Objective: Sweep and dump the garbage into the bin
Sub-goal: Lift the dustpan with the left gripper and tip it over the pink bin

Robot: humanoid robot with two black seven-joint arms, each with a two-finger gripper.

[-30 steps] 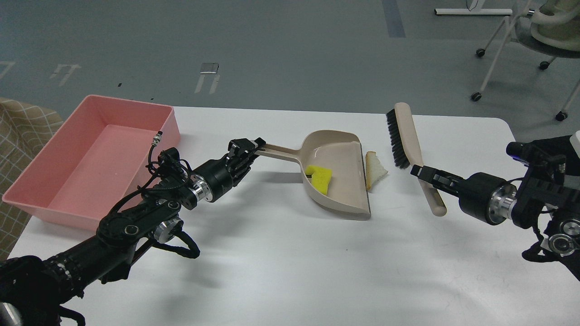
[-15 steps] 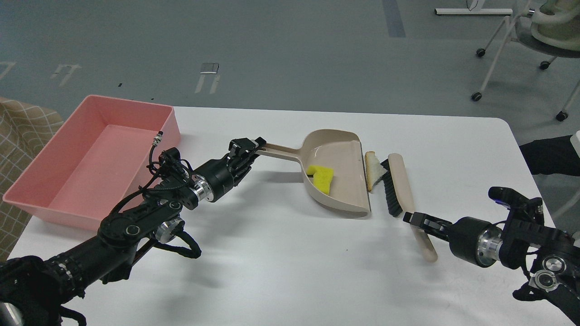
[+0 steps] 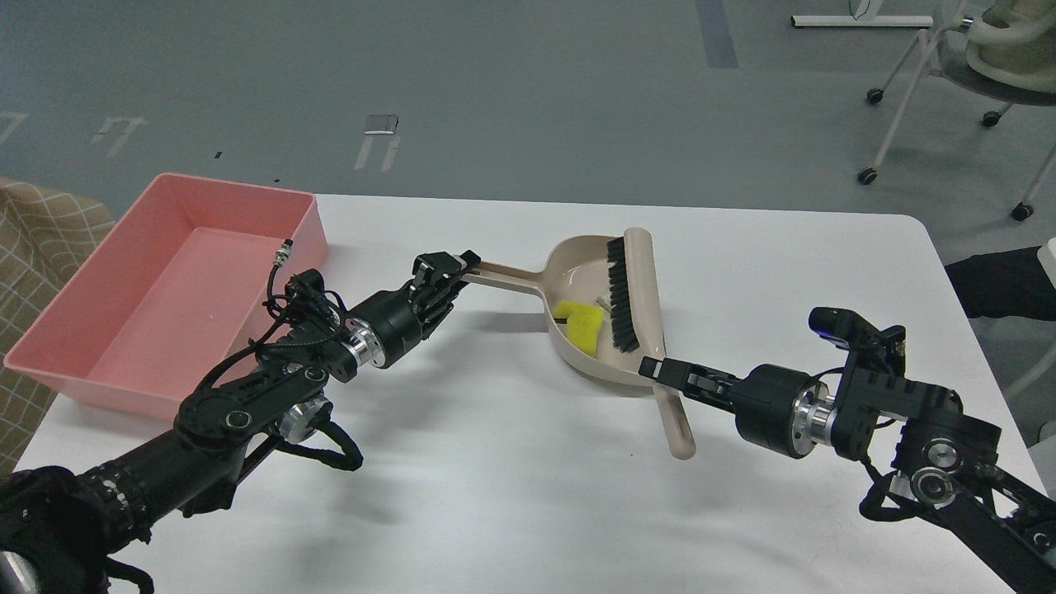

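Note:
My left gripper (image 3: 450, 272) is shut on the handle of the beige dustpan (image 3: 582, 268), which rests on the white table. The yellow sponge chunk (image 3: 582, 322) lies inside the pan. My right gripper (image 3: 660, 371) is shut on the handle of the beige brush (image 3: 648, 289), whose black bristles (image 3: 619, 293) stand inside the pan's mouth. Only a small white sliver (image 3: 603, 304) of the bread slice shows beside the bristles; the rest is hidden. The pink bin (image 3: 177, 280) sits at the far left of the table and looks empty.
A checked cloth (image 3: 33, 239) hangs left of the bin. Office chairs (image 3: 982, 58) stand on the floor beyond the table's far right corner. The white table (image 3: 511, 495) stretches bare toward me.
My right gripper moved left with the brush, sweeping the bread slice from the table into the dustpan. The left gripper and dustpan stayed nearly still.

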